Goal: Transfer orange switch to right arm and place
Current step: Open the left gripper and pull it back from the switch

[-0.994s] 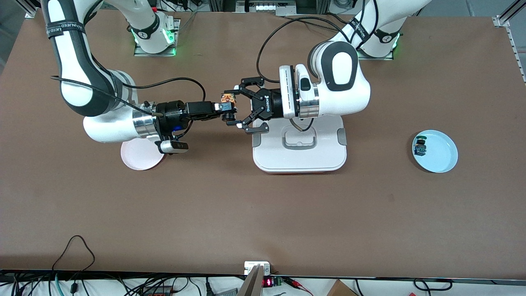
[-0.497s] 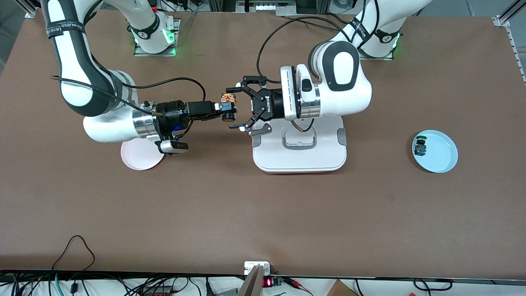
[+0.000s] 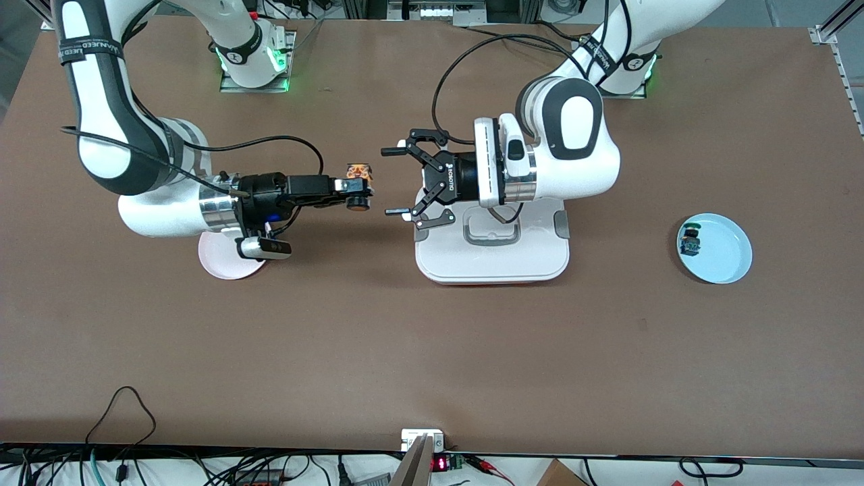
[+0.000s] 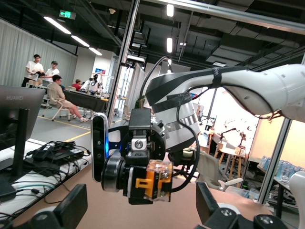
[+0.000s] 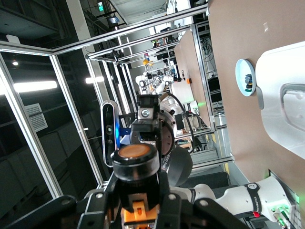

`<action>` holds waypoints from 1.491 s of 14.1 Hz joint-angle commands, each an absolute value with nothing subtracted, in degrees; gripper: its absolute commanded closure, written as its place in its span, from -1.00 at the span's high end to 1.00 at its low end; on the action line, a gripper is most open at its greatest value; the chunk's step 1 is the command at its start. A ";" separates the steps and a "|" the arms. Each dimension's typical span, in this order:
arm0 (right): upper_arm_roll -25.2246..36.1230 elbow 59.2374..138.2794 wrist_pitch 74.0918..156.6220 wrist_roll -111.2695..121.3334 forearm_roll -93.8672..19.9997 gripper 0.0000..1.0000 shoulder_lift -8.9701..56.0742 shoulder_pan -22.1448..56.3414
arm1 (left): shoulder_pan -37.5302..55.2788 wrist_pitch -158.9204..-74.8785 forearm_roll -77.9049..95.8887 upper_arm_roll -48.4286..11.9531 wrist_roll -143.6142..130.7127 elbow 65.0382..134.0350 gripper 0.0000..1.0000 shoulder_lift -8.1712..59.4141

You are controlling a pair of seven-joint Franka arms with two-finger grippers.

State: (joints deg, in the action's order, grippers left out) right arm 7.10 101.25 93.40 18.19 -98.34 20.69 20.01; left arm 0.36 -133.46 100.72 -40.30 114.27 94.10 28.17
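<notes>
Nearest the front camera, on the bare table (image 3: pixel 432 351), nothing concerns us. A little farther off sit three fixed things: a pink plate (image 3: pixel 226 260) toward the right arm's end, a white tray (image 3: pixel 491 253) in the middle, and a blue plate (image 3: pixel 725 256) toward the left arm's end, which carries the small black-and-blue part (image 3: pixel 690 241).

Above that row hang our two grippers, and here is the change. Half a second ago they were almost touching over the table beside the tray; now they stand slightly apart. The right gripper (image 3: pixel 356 191) has drawn back toward its own end with the orange switch (image 3: pixel 358 185) clenched between its fingers, over the table between the pink plate and the tray. The right wrist view shows the switch (image 5: pixel 138 179) pinched at its black body, orange cap facing out. The left gripper (image 3: pixel 405 182) has pulled back toward the tray's edge with its jaws spread wide and nothing in them; in its wrist view, the fingertips (image 4: pixel 71 205) frame the right gripper and the switch (image 4: pixel 153 180) at a short distance.

We judge the handover done. What remains is the placing, most likely on the pink plate just beneath the right wrist, while the left arm keeps clear.
</notes>
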 commanded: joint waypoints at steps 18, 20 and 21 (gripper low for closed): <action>7.65 101.60 84.90 28.04 -51.28 -1.00 18.46 7.82 | -17.58 -96.17 39.17 -40.25 58.40 92.55 1.00 23.38; 7.65 100.90 84.90 28.04 -44.50 -1.00 18.02 7.65 | -17.58 -91.69 27.83 -40.25 52.76 90.45 1.00 23.47; 7.65 100.72 84.90 28.04 -40.82 -1.00 17.84 7.65 | -17.67 -89.41 23.42 -40.17 49.25 89.40 1.00 23.47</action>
